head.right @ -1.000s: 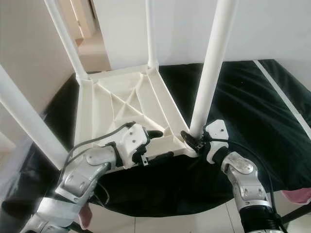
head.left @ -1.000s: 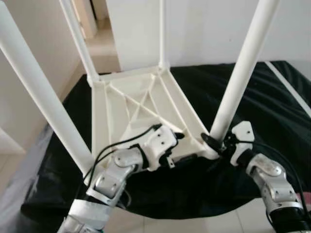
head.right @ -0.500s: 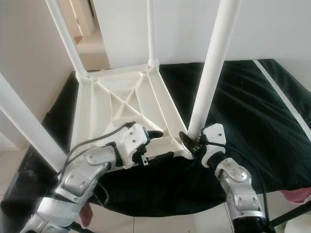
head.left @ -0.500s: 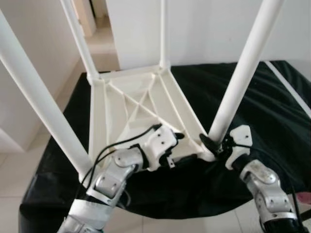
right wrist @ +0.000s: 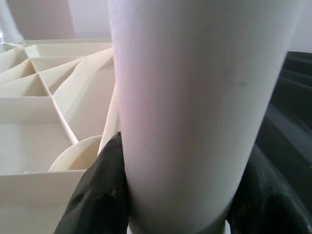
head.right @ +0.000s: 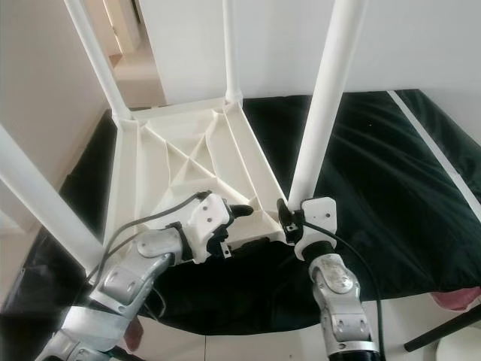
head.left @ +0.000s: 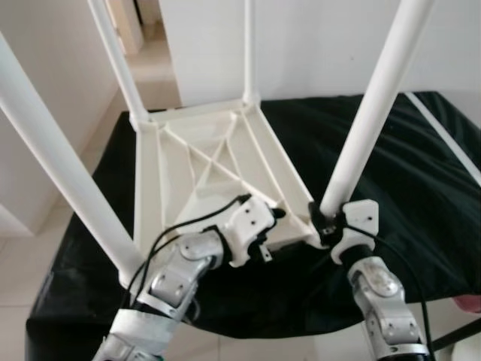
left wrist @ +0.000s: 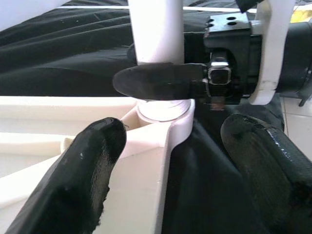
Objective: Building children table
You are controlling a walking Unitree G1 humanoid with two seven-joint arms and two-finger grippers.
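Observation:
A white plastic children's table lies upside down on a black cloth, its four white legs pointing up. My right gripper is shut on the near right leg at its base, just above the corner socket. In the right wrist view that leg sits between the two black fingers. My left gripper is open at the table's near rim, left of that corner. One finger sits over the rim and the other over the cloth, as the left wrist view shows.
The black cloth covers a low surface and hangs over its near edge onto pale floor tiles. A white wall stands behind and a doorway opens at the far left. A pink object lies at the lower right.
My right arm has swung in to the left, so its forearm now stands below the corner, with the gripper still at the leg's base. The left arm has stayed put. The camera shifted slightly.

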